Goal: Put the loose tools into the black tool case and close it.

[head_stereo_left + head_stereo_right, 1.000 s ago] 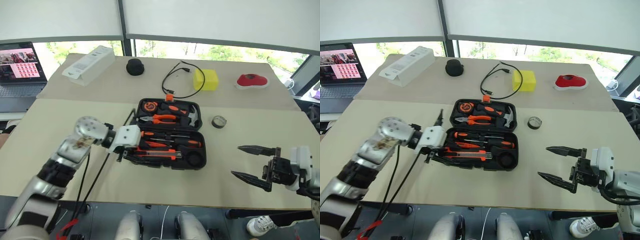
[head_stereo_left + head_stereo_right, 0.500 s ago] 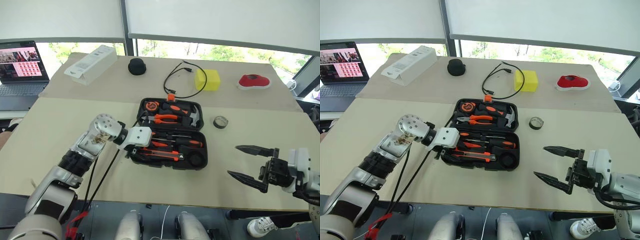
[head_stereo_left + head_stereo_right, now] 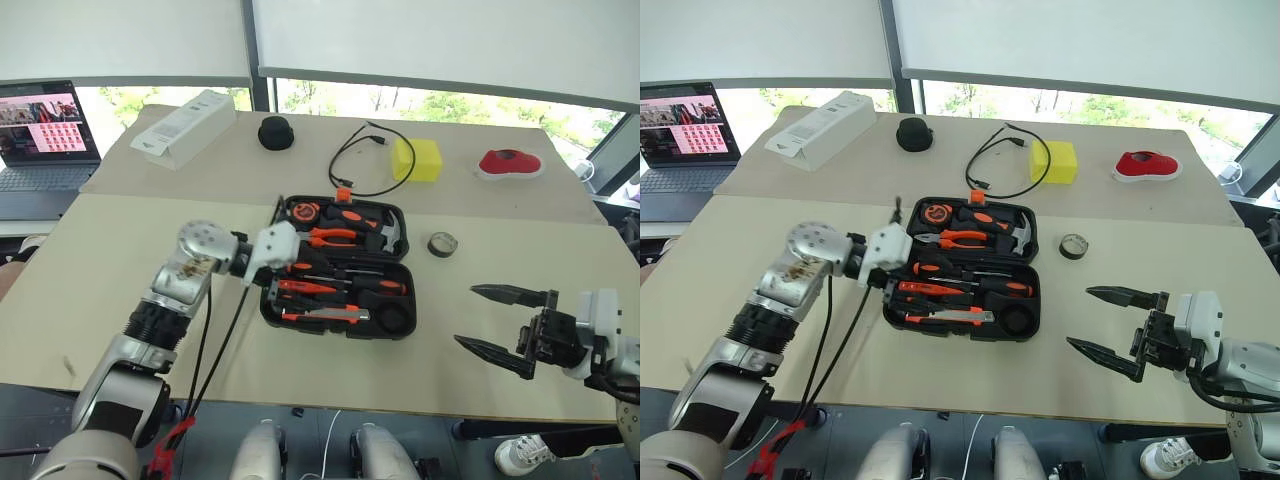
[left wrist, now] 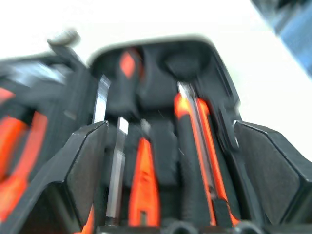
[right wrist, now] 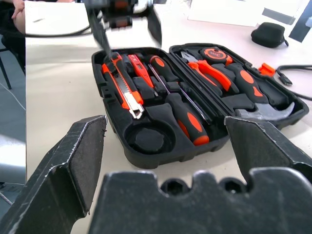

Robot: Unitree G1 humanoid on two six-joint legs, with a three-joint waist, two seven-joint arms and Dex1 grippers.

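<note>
orange-handled tools [image 3: 325, 290] all sit in the open case [image 3: 385, 330], your left claw [image 3: 278, 215] released and empty above it, so closing one-handed may shove it sideways.

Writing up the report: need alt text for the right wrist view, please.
An open black tool case lies on a pale table, orange-and-black tools seated in its slots. The right pincer stands open in front of it, empty; the left pincer hangs over the case's far end.

black tool case [image 5: 204, 141]: open, tools seated | left gripper [image 5: 126, 24]: above case's far end
</note>
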